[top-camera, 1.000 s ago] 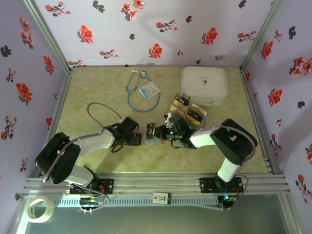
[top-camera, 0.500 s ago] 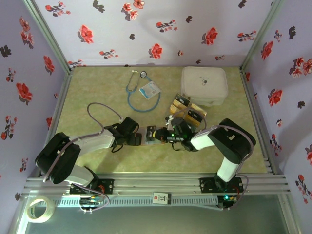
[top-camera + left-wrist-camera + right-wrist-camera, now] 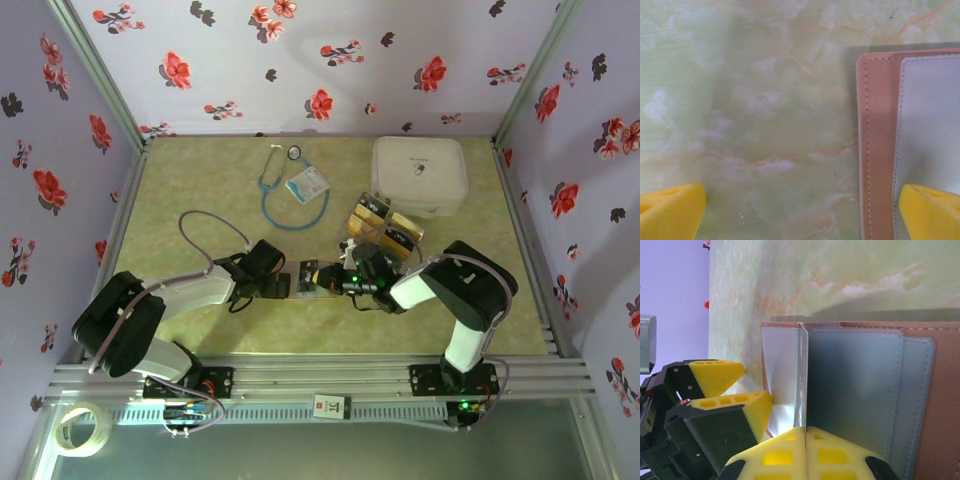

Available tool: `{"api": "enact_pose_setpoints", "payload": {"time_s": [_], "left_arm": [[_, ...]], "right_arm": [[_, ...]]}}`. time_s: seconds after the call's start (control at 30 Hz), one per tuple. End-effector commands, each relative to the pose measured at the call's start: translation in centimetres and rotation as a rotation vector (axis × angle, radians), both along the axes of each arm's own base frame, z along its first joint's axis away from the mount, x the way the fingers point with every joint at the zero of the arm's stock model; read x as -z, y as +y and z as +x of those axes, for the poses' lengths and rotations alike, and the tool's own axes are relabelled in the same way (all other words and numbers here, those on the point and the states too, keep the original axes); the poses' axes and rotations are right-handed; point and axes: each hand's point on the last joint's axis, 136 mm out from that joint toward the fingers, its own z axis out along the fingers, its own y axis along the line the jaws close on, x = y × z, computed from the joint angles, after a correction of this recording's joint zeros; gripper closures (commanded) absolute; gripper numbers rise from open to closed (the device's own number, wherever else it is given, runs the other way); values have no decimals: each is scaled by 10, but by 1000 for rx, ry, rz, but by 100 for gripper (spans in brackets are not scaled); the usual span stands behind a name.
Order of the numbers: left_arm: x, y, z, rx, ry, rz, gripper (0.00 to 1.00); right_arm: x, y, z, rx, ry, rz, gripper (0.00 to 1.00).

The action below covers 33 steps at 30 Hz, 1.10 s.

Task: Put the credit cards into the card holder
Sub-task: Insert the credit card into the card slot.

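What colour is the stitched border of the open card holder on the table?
Tan-brown, on the card holder; clearest in the left wrist view.

The card holder (image 3: 920, 405) lies open on the bench (image 3: 200, 160), near the front and in the middle. The left hand (image 3: 288, 285) is just to its left, one finger over the holder's edge and the other over bare bench. The right hand (image 3: 330, 278) is at the holder's right side, holding a credit card over it.

The other credit cards (image 3: 385, 225) lie behind the right hand. The big case (image 3: 419, 176) sits behind them, at the back right. The stethoscope (image 3: 290, 195) lies left of the case, with a badge card (image 3: 306, 184) in its loop.
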Motion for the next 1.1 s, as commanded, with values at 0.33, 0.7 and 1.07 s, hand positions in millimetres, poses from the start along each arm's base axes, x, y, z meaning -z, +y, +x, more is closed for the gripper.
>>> {"api": "enact_pose_setpoints", "payload": {"time_s": [0.33, 0.7, 1.07], "left_arm": [[10, 12, -4, -28, 25, 43, 0], [10, 11, -4, -31, 23, 40, 0], [10, 10, -4, -31, 22, 36, 0]], "right_arm": [[15, -6, -15, -22, 46, -16, 100], [16, 0, -14, -35, 56, 2, 100], [18, 2, -16, -48, 69, 1, 100]]}}
